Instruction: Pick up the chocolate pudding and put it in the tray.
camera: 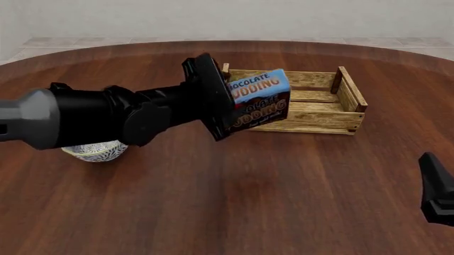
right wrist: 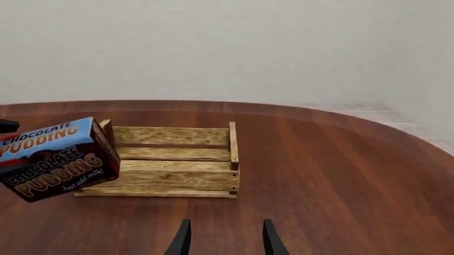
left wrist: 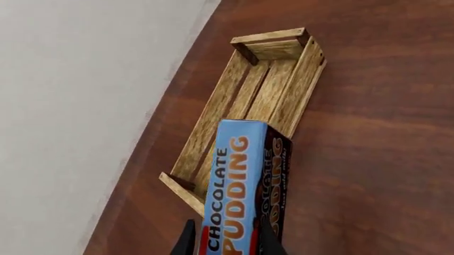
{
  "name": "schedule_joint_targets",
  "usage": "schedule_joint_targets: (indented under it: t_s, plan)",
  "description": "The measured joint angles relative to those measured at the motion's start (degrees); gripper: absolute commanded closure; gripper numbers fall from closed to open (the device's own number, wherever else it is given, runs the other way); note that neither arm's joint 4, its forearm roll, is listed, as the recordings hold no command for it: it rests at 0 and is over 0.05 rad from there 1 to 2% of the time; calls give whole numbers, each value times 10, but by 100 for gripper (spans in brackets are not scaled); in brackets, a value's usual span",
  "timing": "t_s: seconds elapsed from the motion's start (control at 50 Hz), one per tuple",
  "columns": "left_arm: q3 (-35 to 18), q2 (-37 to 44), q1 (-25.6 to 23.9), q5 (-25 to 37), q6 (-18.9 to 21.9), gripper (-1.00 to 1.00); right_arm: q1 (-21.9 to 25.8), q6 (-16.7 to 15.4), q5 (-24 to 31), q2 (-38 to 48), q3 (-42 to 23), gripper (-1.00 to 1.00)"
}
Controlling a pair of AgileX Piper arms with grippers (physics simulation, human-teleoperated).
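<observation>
My left gripper (camera: 230, 109) is shut on the chocolate pudding (camera: 259, 101), a brown box with a light blue top band and orange lettering. The box hangs in the air above the left end of the tray (camera: 322, 114), a shallow light-wood slatted crate. In the left wrist view the chocolate pudding (left wrist: 237, 191) sits between the dark fingers, over the near end of the tray (left wrist: 280, 79). The right wrist view shows the chocolate pudding (right wrist: 57, 156) at the crate's left end, beside the tray (right wrist: 177, 170). My right gripper (right wrist: 225, 240) is open and holds nothing, low at the front right.
A round grey-patterned bowl (camera: 95, 150) stands on the table behind and below my left arm. The brown wooden table (camera: 234, 207) spreads around the crate. Its rounded edge (right wrist: 397, 127) runs past the crate on the far and right sides.
</observation>
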Motion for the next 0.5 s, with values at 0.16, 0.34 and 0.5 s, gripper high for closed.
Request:
schedule_joint_targets:
  t_s: [0.16,0.34,0.5]
  plan:
    - [-15,-1,2,-9,26,100,0,3,-3,0,2,-100]
    - [-29,0,3,-20,60,100,1,7,-4,-2,7,-100]
    - [-41,4,2,-32,84,100,3,8,-4,-4,10,-100]
